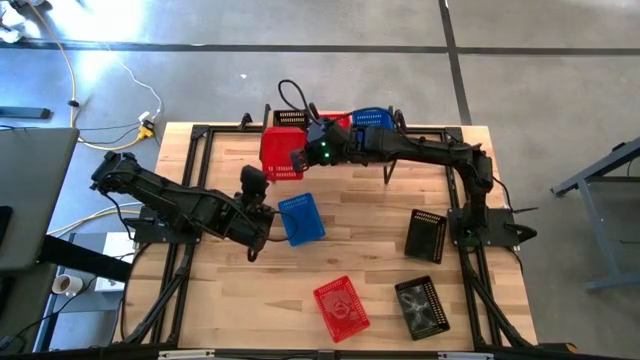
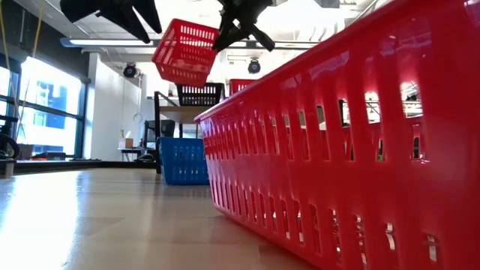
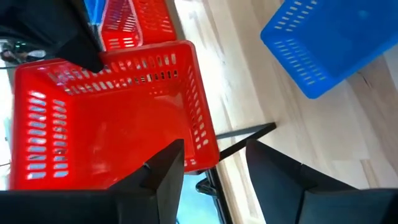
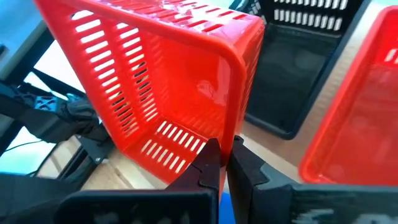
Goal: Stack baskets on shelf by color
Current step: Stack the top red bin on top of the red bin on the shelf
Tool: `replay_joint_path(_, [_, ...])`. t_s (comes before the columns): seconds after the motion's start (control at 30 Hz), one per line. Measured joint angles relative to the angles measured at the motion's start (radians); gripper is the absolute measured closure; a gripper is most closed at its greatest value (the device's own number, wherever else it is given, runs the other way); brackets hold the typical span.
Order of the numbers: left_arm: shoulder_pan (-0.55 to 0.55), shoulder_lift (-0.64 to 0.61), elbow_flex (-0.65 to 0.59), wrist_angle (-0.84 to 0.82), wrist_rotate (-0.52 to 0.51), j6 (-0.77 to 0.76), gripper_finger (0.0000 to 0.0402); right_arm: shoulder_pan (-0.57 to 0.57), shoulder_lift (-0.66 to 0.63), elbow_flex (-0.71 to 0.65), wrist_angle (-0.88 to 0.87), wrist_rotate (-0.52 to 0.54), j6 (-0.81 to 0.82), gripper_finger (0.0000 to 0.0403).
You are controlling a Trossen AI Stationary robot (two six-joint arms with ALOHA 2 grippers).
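My right gripper (image 1: 303, 158) is shut on a red basket (image 1: 281, 154) and holds it in the air just in front of the shelf (image 1: 400, 131). On the shelf stand a black basket (image 1: 290, 117), a red basket (image 1: 338, 121) and a blue basket (image 1: 372, 119). My left gripper (image 3: 214, 165) is open and touches nothing. It hovers near the lifted basket (image 3: 106, 124), beside a blue basket (image 1: 301, 219) lying on the table. My right gripper (image 4: 225, 149) pinches the red basket's side wall at its rim (image 4: 235, 121), near a corner, one finger inside the basket and one outside. It comes at it from the table's right side. The basket (image 2: 184, 51) is lifted clear and hangs tilted.
On the near half of the table lie a red basket (image 1: 341, 307) and two black baskets (image 1: 427, 236) (image 1: 422, 306). The near red basket (image 2: 352, 150) fills much of the low view. Bare wood lies at the table's near left (image 1: 225, 295).
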Motion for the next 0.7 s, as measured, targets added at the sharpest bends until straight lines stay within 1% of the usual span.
replay_joint_path(0.1, [0.000,-0.002,0.000,0.000,-0.019,-0.007,0.0238,-0.006,-0.005,0.000,-0.004,0.001,-0.007,0.0402])
replay_joint_path(0.33, [0.000,-0.036,0.003,-0.002,-0.023,-0.027,0.0237,-0.025,-0.052,0.000,-0.019,0.003,-0.032,0.0402])
replay_joint_path(0.53, [0.000,-0.051,0.069,-0.008,-0.049,-0.033,0.0236,-0.065,-0.102,0.001,-0.087,-0.010,-0.067,0.0402])
replay_joint_path(0.7, [0.004,-0.059,0.132,-0.006,-0.047,-0.056,0.0236,-0.125,-0.153,0.002,-0.133,-0.082,-0.087,0.0402])
